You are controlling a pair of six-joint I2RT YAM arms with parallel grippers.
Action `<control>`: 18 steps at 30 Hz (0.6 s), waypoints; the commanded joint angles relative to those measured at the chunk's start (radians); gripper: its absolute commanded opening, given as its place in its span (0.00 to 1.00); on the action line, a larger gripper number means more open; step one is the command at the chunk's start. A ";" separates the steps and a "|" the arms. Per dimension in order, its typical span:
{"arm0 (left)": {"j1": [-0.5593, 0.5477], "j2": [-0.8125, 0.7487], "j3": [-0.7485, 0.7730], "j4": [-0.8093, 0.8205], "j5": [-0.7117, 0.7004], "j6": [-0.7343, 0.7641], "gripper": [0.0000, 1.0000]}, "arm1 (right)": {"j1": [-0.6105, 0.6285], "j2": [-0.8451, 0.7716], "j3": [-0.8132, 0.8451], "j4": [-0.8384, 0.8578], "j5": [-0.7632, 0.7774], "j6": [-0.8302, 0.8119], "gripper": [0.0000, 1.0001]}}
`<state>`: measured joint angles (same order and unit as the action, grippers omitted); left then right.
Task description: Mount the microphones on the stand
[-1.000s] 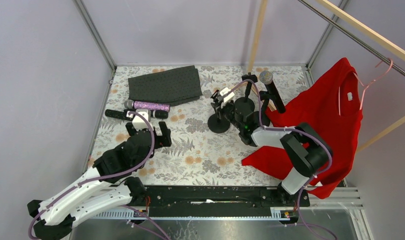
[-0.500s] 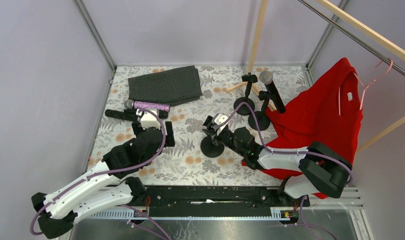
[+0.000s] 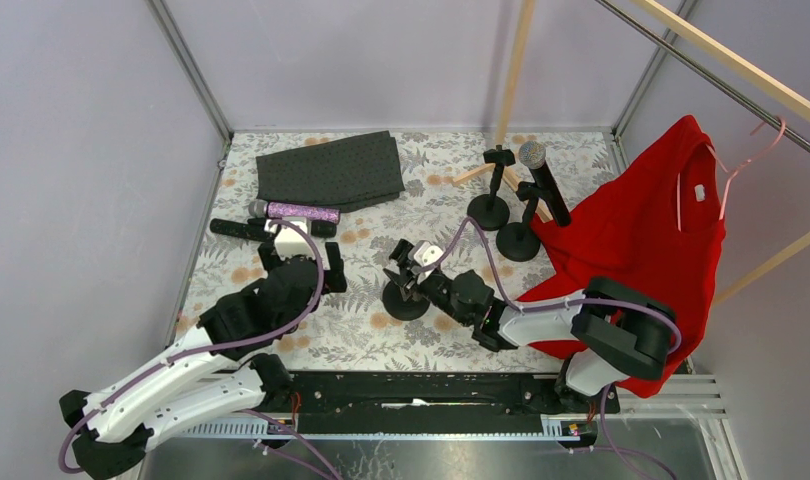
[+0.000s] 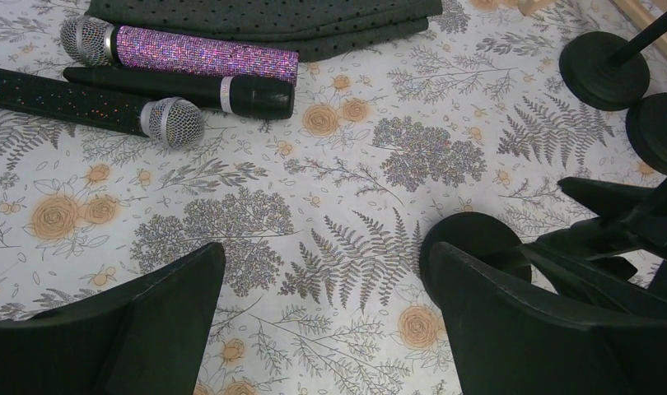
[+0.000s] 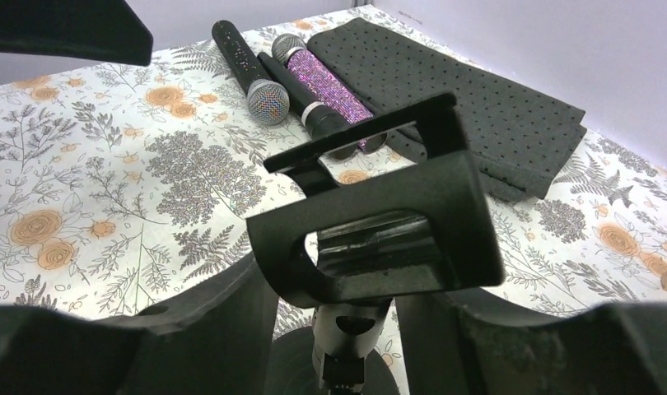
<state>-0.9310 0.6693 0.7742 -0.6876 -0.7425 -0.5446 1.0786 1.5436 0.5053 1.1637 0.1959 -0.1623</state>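
Note:
Three microphones lie side by side at the far left: a purple glitter microphone (image 3: 296, 212) (image 4: 198, 53) (image 5: 326, 82), a plain black microphone (image 4: 190, 88) and a speckled black microphone (image 4: 83, 103) (image 5: 249, 70). A fourth black microphone (image 3: 543, 180) sits tilted in a stand at the far right. My right gripper (image 3: 409, 282) (image 5: 338, 329) is opening around the stem of a black stand (image 3: 405, 300) with an empty clip (image 5: 380, 230); its base (image 4: 474, 243) is on the table. My left gripper (image 3: 301, 268) (image 4: 324, 255) is open and empty, just left of that stand and nearer than the lying microphones.
A folded dark grey cloth (image 3: 331, 170) (image 5: 470, 107) lies behind the microphones. Another empty stand (image 3: 493, 195) and the stand base (image 3: 519, 242) under the fourth microphone are at the far right. A red shirt (image 3: 651, 230) on a pink hanger drapes over the right side.
My right gripper has carried the stand from beside the other two stands toward the near left, close to my left gripper. My left gripper has barely shifted.

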 commanded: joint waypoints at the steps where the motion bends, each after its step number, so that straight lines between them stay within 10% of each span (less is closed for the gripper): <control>1: -0.003 -0.002 0.002 0.006 -0.033 -0.013 0.99 | 0.012 -0.085 -0.025 0.062 0.034 -0.016 0.62; 7: -0.002 -0.017 -0.013 0.010 -0.041 -0.117 0.99 | 0.012 -0.242 -0.058 -0.116 -0.040 0.003 0.81; 18: -0.002 0.224 0.038 -0.051 -0.073 -0.476 0.99 | 0.012 -0.609 -0.356 -0.231 0.109 0.170 0.80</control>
<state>-0.9310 0.7753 0.7612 -0.6952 -0.7666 -0.8196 1.0855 1.0508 0.2352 0.9672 0.2062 -0.0937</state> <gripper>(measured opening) 0.987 0.809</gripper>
